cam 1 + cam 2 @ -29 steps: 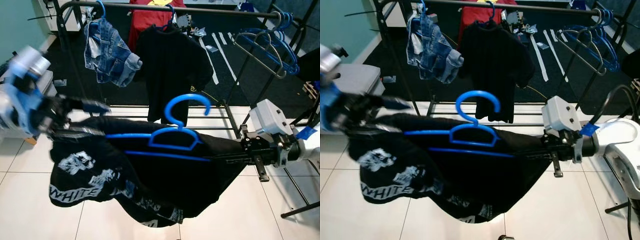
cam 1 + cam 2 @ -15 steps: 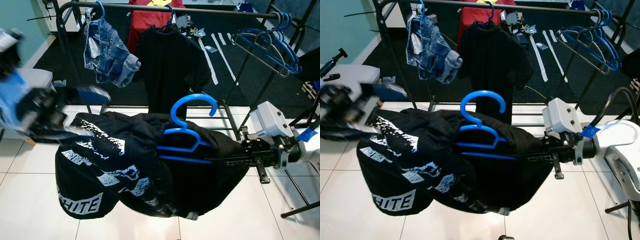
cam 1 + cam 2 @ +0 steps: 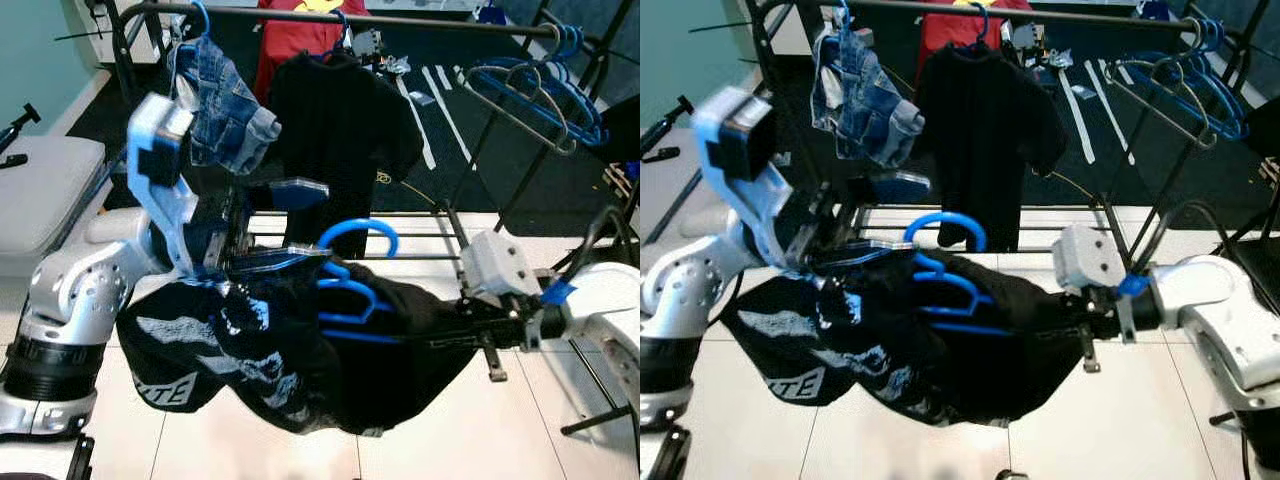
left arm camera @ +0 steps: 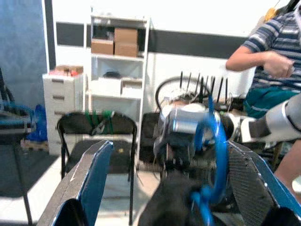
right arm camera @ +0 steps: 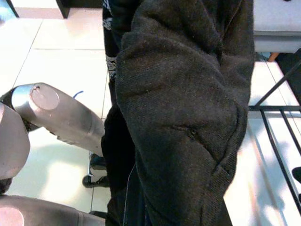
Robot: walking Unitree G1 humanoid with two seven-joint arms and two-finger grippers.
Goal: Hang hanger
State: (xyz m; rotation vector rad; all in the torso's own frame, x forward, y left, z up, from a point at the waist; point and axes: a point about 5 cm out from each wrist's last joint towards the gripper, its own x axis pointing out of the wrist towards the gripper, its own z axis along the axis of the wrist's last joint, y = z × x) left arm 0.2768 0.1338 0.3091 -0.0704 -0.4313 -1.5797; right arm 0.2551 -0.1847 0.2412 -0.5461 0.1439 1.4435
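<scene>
Bright, even indoor light on pale tiles; left wrist view is softly motion-blurred, eye views fairly sharp.

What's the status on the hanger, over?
Left gripper open beside the blue hanger. Right gripper buried in the black shirt. Hanger not on the rail. Hung black tee directly ahead.

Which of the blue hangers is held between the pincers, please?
The hanger inside the black printed shirt, low before the rack. The others hang on that rack, bearing clothes or bunched empty at its right end.
</scene>
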